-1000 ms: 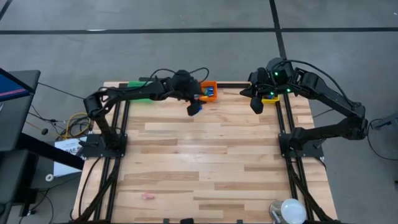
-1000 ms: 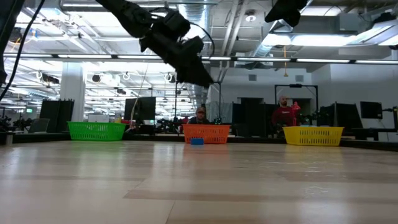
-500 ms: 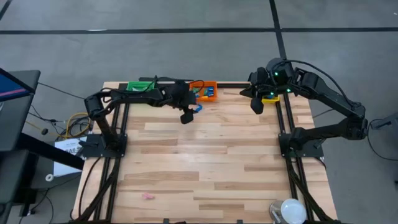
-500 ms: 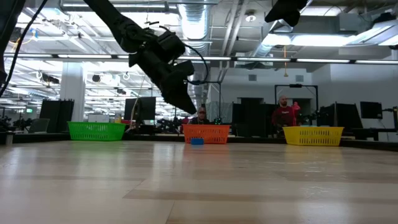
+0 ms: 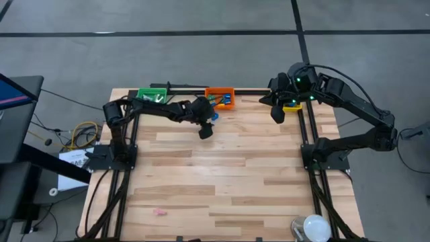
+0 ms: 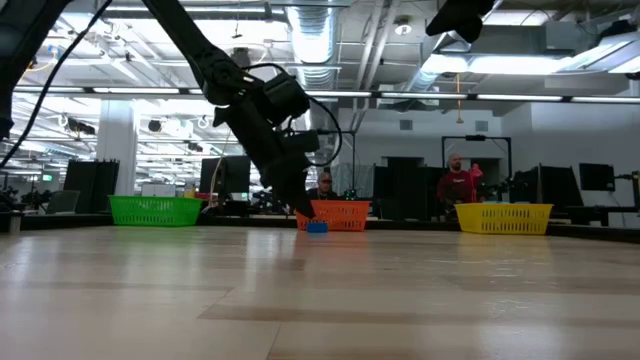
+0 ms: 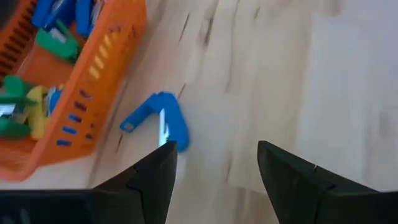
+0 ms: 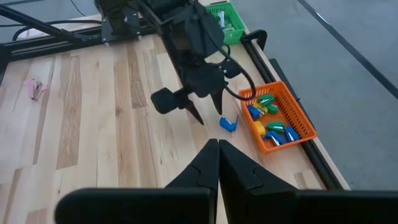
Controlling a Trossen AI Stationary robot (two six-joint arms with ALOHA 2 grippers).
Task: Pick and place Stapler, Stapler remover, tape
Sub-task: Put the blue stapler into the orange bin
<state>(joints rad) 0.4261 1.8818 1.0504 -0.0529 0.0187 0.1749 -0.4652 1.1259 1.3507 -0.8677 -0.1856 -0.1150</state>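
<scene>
**Left tool open above a blue piece beside the orange bin**

Left tool (image 5: pixel 206 132) hanging low over the bench (image 5: pixel 222 175), fingers (image 7: pixel 152 180) spread apart and holding nothing. Just ahead of those fingers, a small blue hinged piece (image 7: pixel 158 121), probably a stapler remover, lying on the wood right beside the orange bin (image 5: pixel 220 92), apart from the bin wall by a narrow strip of bare board. Inside the orange bin, a heap of blue, green and yellow items (image 7: pixel 37 68). Green bin (image 5: pixel 152 95) to the left along the same far edge; yellow bin (image 5: pixel 292 106) at the far right, partly under the right arm. No tape roll clear enough to pick out.

Right tool (image 5: pixel 277 111) raised high near the far right corner, fingers (image 8: pixel 208 165) pressed together, empty.

Wide open planking across the middle and near side. Only a small pink object (image 5: pixel 160 212) near the near left edge and a white round object (image 5: pixel 312 227) at the near right corner.
</scene>
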